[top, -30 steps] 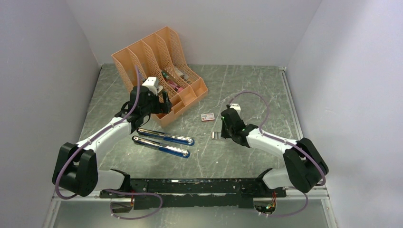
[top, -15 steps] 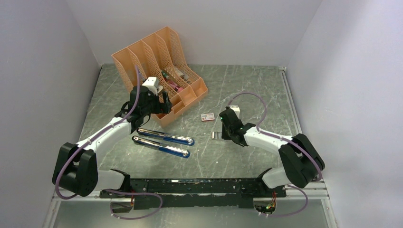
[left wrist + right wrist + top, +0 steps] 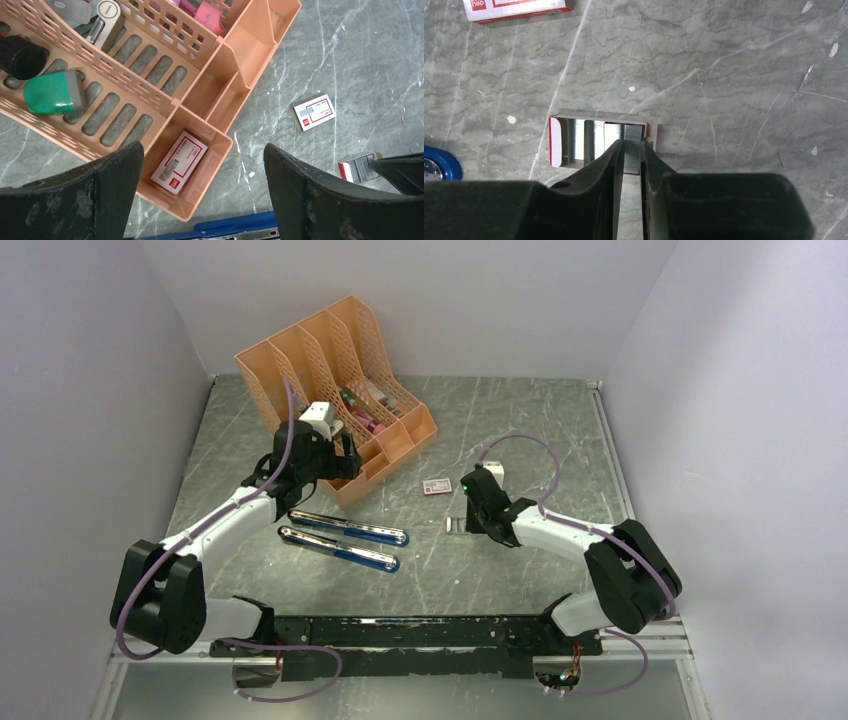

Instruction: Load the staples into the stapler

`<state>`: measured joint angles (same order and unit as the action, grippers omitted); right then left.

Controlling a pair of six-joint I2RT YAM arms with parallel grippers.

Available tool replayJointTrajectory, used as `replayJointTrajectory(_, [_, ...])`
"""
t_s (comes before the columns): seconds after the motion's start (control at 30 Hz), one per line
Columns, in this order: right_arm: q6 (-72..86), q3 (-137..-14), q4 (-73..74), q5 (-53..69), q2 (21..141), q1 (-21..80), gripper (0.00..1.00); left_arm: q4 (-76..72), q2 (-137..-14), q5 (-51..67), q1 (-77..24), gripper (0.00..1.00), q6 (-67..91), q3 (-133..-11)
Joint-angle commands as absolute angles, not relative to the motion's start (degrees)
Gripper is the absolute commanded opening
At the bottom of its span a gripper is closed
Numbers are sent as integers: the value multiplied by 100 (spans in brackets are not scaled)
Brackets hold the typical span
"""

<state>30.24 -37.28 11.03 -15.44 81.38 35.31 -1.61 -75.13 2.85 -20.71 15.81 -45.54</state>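
The stapler (image 3: 345, 537), blue and chrome, lies opened flat on the table; its blue edge (image 3: 235, 226) shows at the bottom of the left wrist view. The staples (image 3: 594, 140) are silvery strips in an open white-and-red tray (image 3: 455, 525). My right gripper (image 3: 632, 146) reaches into the tray's right end. Its fingers are pinched on one strip of staples (image 3: 633, 156). My left gripper (image 3: 202, 155) hangs wide open above the front corner of the orange organizer (image 3: 200, 90), with nothing between its fingers.
The orange desk organizer (image 3: 330, 360) stands at the back left with a green item (image 3: 52, 92) and other items inside. One white-and-red box (image 3: 180, 161) lies in its corner compartment. Another (image 3: 436, 486) lies on the table. White walls enclose three sides.
The right gripper has edged slightly left toward the tray, and its elbow has shifted. The left arm has not moved.
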Motion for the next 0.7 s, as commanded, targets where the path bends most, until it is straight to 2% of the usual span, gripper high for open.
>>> replayJointTrajectory(0.0, [3079,-3793,1126,-1610,8140,3507,23,-393,-7488,402,-2013,93,1520,-4520])
replayJointTrajectory(0.33, [3056,-3827,1180,-1582,8266,3506,24,-395,-7486,397,-2013,93,1515,-4518])
replayJointTrajectory(0.67, [3024,-3849,1213,-1574,8363,3507,32,-395,-7495,396,-2013,92,1512,-4519])
